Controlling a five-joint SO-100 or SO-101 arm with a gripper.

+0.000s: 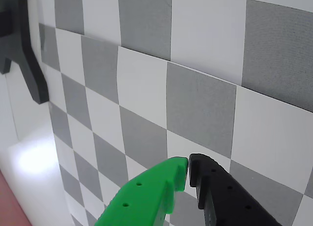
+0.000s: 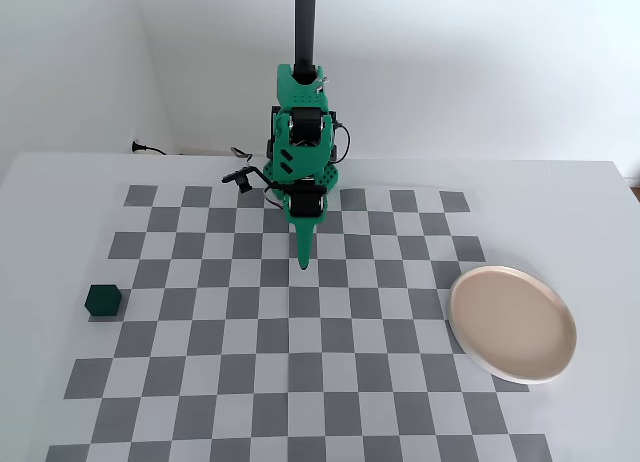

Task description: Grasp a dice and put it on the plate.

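White walls behind, white table (image 2: pixel 60 182) below, grey-and-white checker mat (image 2: pixel 300 332) spread across it. Gripper (image 2: pixel 304 266) poised above mat centre, fingertips closed together in the wrist view (image 1: pixel 188 168), nothing held. Dice (image 2: pixel 103 300) at the mat's left edge in the fixed view, well apart from the gripper; plate (image 2: pixel 512 324) at the right edge, bare. Probably light, rigid, flat-sided, maybe slightly slick: best pinched across two opposite faces, squarely, jaws opened wider than the cube first.

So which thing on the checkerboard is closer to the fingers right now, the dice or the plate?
The plate, marginally: in the fixed view it lies right of the gripper, while the dark green dice sits slightly farther left.
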